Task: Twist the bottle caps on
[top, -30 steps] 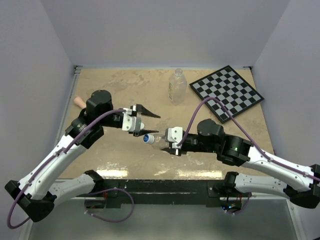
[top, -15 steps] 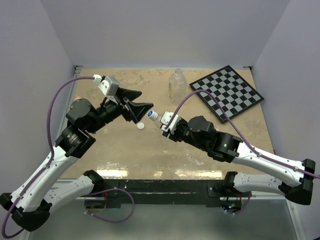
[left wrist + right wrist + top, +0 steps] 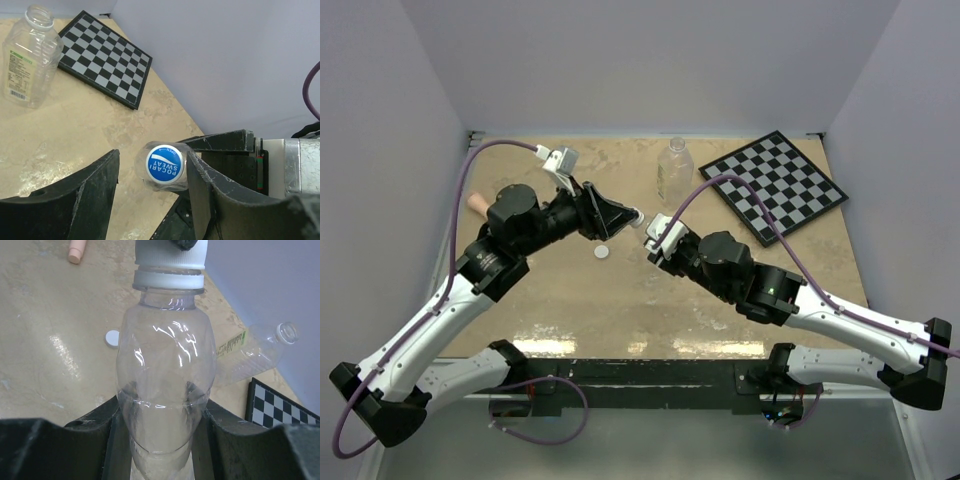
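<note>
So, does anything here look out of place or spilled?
Nothing is spilled or broken. The white cap lies loose on the table, apart from the tall bottle, whose neck stands open.

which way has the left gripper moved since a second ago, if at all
Yes. The left gripper has moved farther back on the table and slightly right, and is now closer to the tall bottle.

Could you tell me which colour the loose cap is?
The small round plastic cap is white; right wrist view.
</note>
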You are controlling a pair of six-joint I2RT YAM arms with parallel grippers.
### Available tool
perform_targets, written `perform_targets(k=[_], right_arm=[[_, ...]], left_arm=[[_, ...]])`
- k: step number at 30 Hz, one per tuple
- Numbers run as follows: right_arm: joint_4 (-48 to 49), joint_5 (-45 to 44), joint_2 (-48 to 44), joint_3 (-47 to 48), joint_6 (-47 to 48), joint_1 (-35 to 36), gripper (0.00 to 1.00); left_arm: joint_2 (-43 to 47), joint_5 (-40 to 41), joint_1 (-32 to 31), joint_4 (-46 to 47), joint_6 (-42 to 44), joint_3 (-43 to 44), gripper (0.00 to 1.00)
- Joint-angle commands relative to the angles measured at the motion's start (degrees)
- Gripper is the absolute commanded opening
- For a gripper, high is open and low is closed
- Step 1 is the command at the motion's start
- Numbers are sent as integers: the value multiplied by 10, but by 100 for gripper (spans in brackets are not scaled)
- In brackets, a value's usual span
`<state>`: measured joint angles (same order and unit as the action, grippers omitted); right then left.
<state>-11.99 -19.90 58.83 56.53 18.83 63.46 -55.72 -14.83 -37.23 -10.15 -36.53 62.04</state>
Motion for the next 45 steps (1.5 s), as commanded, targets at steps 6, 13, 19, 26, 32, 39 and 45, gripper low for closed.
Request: perform_targets(k=[6, 13, 19, 26, 32, 39, 45], right_arm=[[30, -22, 0, 9, -9, 0, 0], [28, -27, 1, 8, -9, 1, 0], [27, -23, -1, 5, -10, 0, 0], [14, 39, -12, -1, -5, 0, 0], [27, 189, -75, -13, 8, 0, 0], [0, 326, -98, 16, 22, 0, 0], [-14, 387, -100, 25, 26, 0, 0]], left_arm=[[-4, -45, -2, 19, -46, 26, 60], [-18, -48, -1, 27, -50, 27, 57], [-22, -49, -2, 36, -53, 29, 43], [-4, -42, -3, 55, -13, 22, 0], [19, -185, -1, 130, 105, 5, 0], [27, -457, -2, 177, 315, -24, 0], [19, -542, -1, 4, 603, -4, 0]])
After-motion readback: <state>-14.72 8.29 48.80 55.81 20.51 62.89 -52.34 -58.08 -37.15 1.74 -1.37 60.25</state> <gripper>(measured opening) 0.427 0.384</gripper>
